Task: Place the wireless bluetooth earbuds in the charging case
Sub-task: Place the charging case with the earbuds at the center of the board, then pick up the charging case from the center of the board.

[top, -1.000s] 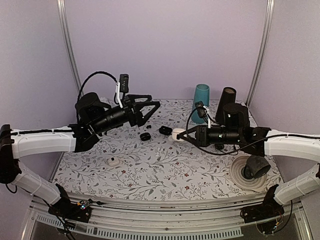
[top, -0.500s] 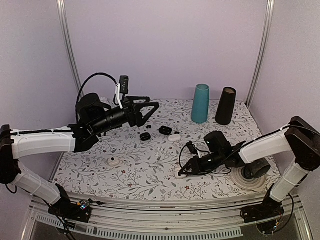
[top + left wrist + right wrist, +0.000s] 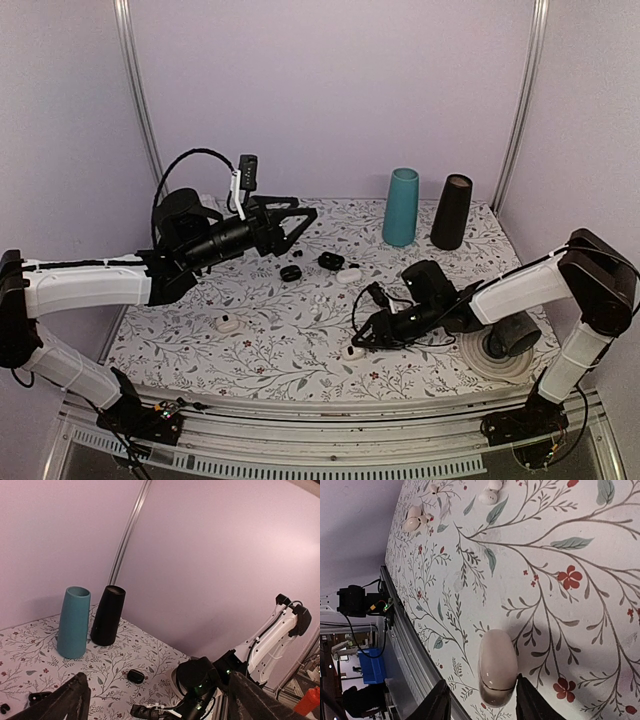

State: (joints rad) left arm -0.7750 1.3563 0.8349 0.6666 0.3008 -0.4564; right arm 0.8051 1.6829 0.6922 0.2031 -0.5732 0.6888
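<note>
R gripper [image 3: 356, 341], top view: low over the surface [image 3: 300, 345] near its front edge, jaws part-open. The charging case [image 3: 353, 351] lies on the surface at the fingertips. A sec ago this arm reached far back toward the black pieces [image 3: 330, 261] w/ the case pinched; now it's folded in near the front, the case is down and the jaws are wider. L gripper [image 3: 303, 214] hasn't shifted: up in the air, fully spread, nothing in it. Small white piece [image 3: 229, 324] sits well off to R gripper's left, w/ bare patterned surface between. A dark cup lying on a round plate is just behind R arm's wrist. Teal cup [image 3: 402, 207] and black cup [image 3: 451, 212] stand at the back edge, well apart from both grippers. Buds are too small to pick out here.

L wrist view: both fingers [image 3: 70, 700] sit at the frame's corners, a wide gap between them. Both standing cups are ahead-left, and a black rounded piece [image 3: 135, 676] is nearer. R arm [image 3: 270, 635] is ahead-right, past a stretch of free surface.

R wrist view: the case lies flat between the fingertips [image 3: 437, 702], lid seam shut. There's a clear gap on one side; on the other it's just beside the finger, can't tell if touching. The surface edge and rail [image 3: 400, 630] run close alongside the case. Ahead is open surface up to a white earbud [image 3: 488, 497].
</note>
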